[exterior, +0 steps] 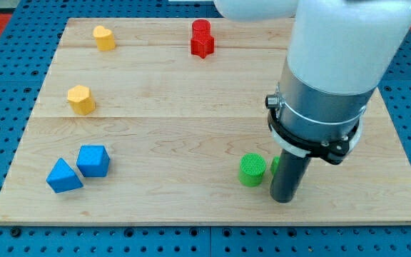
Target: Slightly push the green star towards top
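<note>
A single camera looks down at a steep angle from the near side of the wooden board [191, 107], facing its far edge, close enough that my arm's housing [334, 64] fills the upper right and overruns the frame.

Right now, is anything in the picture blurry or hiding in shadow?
In the camera view the lighting is even, with only soft shadows under the blocks; the green cylinder looks sharp; the big arm fills the view's top right, and the dark rod hides most of the green star; my tip stays clear.
</note>
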Robot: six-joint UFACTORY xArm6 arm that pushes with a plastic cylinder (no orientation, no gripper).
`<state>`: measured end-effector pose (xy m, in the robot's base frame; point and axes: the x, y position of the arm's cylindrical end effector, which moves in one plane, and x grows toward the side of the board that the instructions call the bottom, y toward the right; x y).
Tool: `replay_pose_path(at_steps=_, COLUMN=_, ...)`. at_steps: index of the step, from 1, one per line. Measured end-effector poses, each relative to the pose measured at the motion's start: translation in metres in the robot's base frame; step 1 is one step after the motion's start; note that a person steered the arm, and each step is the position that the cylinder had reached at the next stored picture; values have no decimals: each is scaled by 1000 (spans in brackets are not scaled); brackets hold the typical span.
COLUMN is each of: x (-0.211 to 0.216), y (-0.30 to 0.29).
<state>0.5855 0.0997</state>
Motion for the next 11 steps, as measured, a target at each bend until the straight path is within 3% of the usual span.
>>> replay_pose_path(at_steps=2, x=-12, y=60)
replay_pose_path(at_steps=3, x=-55, y=47)
replay_pose_path(at_steps=4, x=16, y=67)
replay_pose_path(at_steps=5, x=33, y=36)
replay_pose_path(at_steps=8, x=-83, y=9)
replay_pose_path(at_steps=10, x=23, y=16)
replay_pose_path(at_steps=11, x=11, y=-32)
